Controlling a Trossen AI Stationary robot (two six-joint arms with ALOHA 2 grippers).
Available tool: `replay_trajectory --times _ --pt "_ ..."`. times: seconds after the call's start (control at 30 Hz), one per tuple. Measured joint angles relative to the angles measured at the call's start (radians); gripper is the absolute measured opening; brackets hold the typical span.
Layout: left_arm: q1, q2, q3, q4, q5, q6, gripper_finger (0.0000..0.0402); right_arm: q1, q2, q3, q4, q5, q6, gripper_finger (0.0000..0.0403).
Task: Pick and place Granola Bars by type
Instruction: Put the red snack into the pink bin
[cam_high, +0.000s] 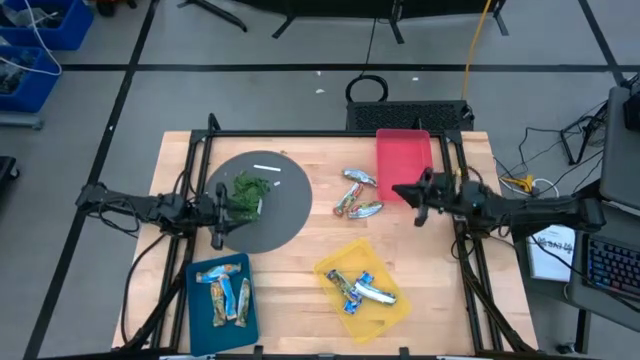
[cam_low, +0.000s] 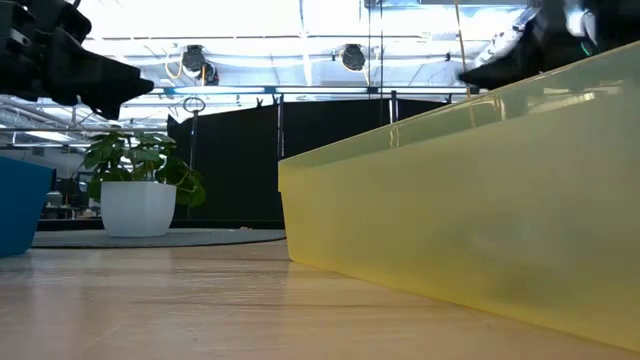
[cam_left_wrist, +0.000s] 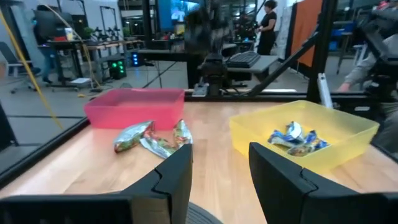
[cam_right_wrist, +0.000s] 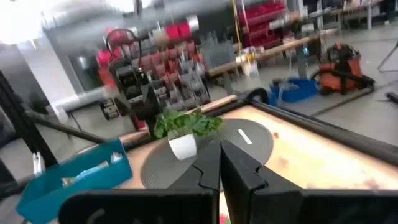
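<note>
Pale wood worktop (cam_high: 300, 250); crinkled foil Granola Bars (cam_high: 357, 195) loose mid-board; translucent yellow bin (cam_high: 392, 312), teal tray (cam_high: 200, 315); left gripper (cam_high: 219, 213) fingers apart, empty; right gripper (cam_high: 418, 194) fingers together

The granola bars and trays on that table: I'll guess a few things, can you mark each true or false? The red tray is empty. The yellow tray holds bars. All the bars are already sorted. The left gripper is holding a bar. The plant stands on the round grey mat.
1. The red tray is empty: true, no bar shows in it.
2. The yellow tray holds bars: true, several lie in it.
3. All bars are sorted: false. Three loose bars lie on the bare table beside the red tray.
4. The left gripper holds a bar: false. Its fingers are open with nothing between them.
5. The plant stands on the round grey mat: true.
</note>
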Motion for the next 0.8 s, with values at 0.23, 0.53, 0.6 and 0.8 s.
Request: replay_trajectory --times 0.23,0.53,0.6,0.8 --pt "0.0 0.006 0.0 0.01 -0.011 -0.005 0.0163 -0.129 0.434 0.647 -0.801 0.099 -0.065 0.0004" --pt "0.0 0.006 0.0 0.014 -0.013 -0.005 0.0164 -0.277 1.074 1.224 -1.261 -0.001 -0.378 0.0004" --pt "0.0 0.005 0.0 0.015 -0.013 -0.005 0.0163 -0.288 1.145 1.26 -1.265 -0.001 -0.446 0.0004" --pt "0.0 0.005 0.0 0.015 -0.012 -0.005 0.0163 -0.314 1.296 1.267 -1.248 0.027 -0.432 0.0004"
